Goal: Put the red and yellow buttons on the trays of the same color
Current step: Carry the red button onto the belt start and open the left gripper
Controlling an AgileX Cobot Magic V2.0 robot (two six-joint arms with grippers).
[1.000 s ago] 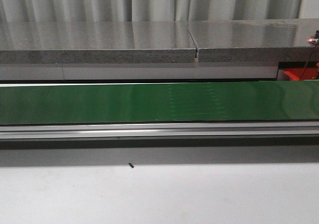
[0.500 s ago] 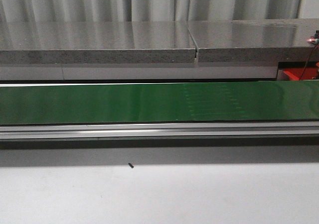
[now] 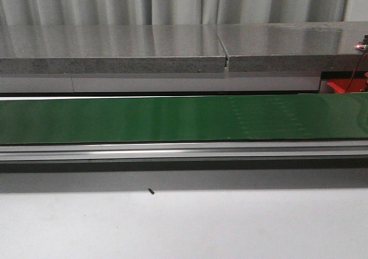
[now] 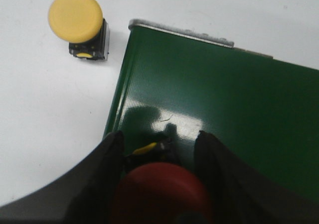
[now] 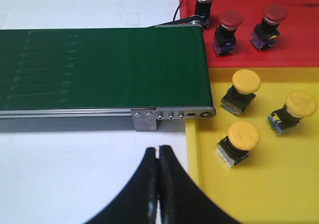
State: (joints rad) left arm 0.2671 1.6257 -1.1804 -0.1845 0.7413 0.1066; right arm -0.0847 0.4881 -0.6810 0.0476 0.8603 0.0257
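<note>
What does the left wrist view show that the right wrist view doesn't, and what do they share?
Only the left wrist view: the left gripper closed on a red button above the belt's end, and a lone yellow button on the white table.

Only the right wrist view: the right gripper shut and empty, a red tray holding three red buttons, and a yellow tray holding three yellow ones.

Both: the green conveyor belt.
</note>
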